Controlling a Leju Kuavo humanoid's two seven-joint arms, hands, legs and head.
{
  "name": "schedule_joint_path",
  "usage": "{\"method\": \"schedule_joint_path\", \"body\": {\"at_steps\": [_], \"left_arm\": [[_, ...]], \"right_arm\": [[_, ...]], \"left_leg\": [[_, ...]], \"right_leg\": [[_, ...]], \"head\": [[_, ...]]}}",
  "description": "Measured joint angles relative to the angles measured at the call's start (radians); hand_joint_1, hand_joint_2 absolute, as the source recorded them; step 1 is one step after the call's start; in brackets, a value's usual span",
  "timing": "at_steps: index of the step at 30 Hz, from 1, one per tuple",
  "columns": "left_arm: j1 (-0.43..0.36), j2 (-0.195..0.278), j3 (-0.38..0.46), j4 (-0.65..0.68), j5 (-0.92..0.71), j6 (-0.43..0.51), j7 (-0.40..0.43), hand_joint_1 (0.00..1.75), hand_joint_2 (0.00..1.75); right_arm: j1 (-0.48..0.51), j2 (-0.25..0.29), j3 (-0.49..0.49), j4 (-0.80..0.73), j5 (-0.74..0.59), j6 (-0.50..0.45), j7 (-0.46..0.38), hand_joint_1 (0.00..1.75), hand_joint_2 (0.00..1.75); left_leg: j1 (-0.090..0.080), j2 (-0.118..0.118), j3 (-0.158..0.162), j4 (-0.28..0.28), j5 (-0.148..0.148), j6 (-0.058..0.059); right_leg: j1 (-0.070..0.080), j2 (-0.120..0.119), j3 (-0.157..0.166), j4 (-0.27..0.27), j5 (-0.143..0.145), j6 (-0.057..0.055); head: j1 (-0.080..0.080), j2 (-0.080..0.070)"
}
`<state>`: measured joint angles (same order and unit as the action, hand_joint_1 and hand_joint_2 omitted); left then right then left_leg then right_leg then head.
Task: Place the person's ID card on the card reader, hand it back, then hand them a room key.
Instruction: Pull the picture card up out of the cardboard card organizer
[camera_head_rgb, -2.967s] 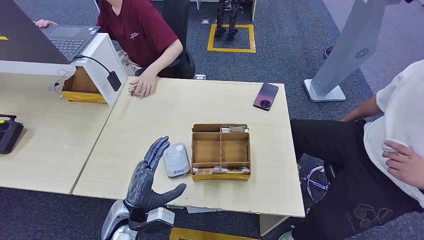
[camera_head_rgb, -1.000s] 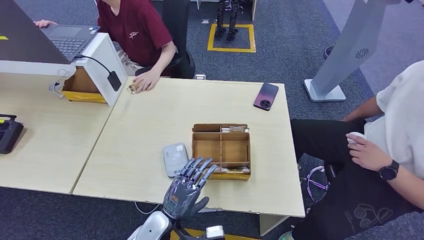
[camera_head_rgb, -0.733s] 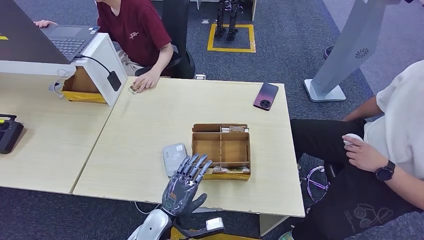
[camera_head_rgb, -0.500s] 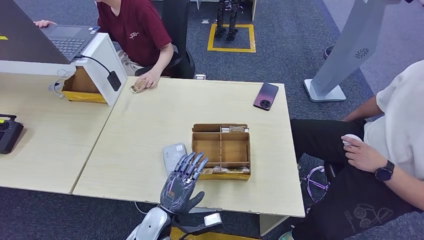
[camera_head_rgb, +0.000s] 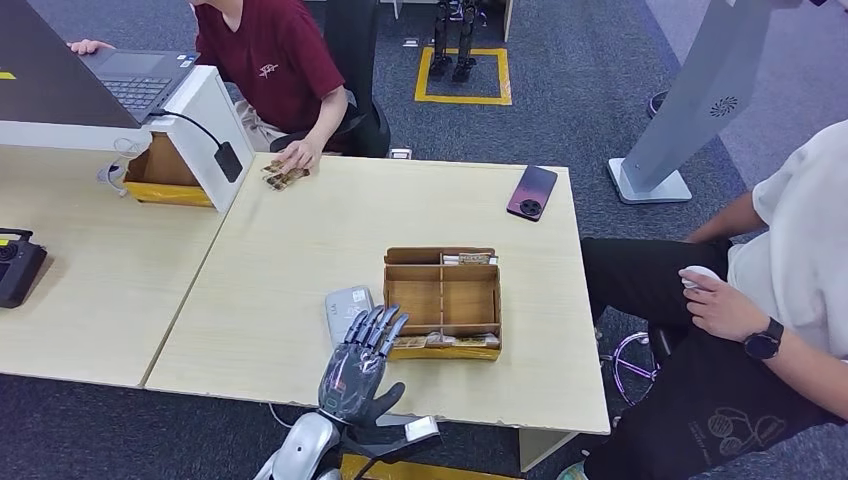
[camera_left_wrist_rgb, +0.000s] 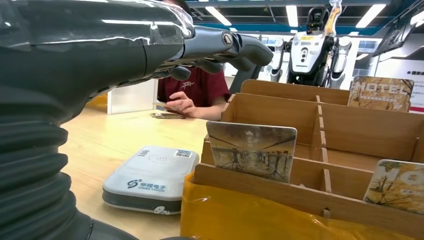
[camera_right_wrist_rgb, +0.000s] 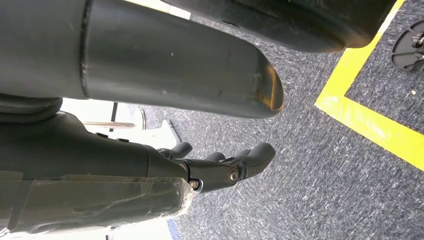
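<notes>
The light wooden table (camera_head_rgb: 300, 260) carries a compartmented card box (camera_head_rgb: 442, 302); a card lettered "HOTEL" (camera_left_wrist_rgb: 381, 93) is stood in it. Just beside the box is laid the grey card reader (camera_head_rgb: 345, 305). The left hand (camera_head_rgb: 358, 365) is held over the reader's near end, fingers spread, empty. The right hand (camera_right_wrist_rgb: 220, 167) is seen over carpet; it is empty. The ID card (camera_head_rgb: 285, 176) is pressed far beyond the box under a person's hand (camera_head_rgb: 298, 154).

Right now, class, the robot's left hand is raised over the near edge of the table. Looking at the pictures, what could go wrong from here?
1. The left robot hand, fingers spread and holding nothing, hovers over the card reader and beside the wooden box; a careless sweep might shove either.
2. Room cards stand loosely in the box's near slots, so a bump could tip them.
3. The seated person's hand rests on the table's far edge, so a handover may need a long reach.
</notes>
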<state>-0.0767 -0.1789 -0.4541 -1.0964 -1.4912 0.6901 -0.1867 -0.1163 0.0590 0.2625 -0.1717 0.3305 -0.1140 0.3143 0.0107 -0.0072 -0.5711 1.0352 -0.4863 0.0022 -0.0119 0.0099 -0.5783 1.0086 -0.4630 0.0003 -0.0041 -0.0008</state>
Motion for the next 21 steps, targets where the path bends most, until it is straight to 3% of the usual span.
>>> {"method": "schedule_joint_path", "body": {"at_steps": [10,21], "left_arm": [[-0.008,-0.017,0.026,0.013,0.014,0.0,-0.03,0.0,1.75],[-0.016,-0.068,0.077,0.043,0.086,0.0,-0.14,0.0,1.75]], "right_arm": [[-0.006,0.0,0.0,0.0,0.014,0.002,0.011,0.0,0.0],[-0.007,0.004,0.0,-0.002,0.022,0.002,0.01,0.0,0.0]], "left_leg": [[0.0,0.0,0.0,0.0,0.0,0.0],[0.0,0.0,0.0,0.0,0.0,0.0]], "right_leg": [[0.0,0.0,0.0,0.0,0.0,0.0],[0.0,0.0,0.0,0.0,0.0,0.0]], "head": [[0.0,0.0],[0.0,0.0]]}}
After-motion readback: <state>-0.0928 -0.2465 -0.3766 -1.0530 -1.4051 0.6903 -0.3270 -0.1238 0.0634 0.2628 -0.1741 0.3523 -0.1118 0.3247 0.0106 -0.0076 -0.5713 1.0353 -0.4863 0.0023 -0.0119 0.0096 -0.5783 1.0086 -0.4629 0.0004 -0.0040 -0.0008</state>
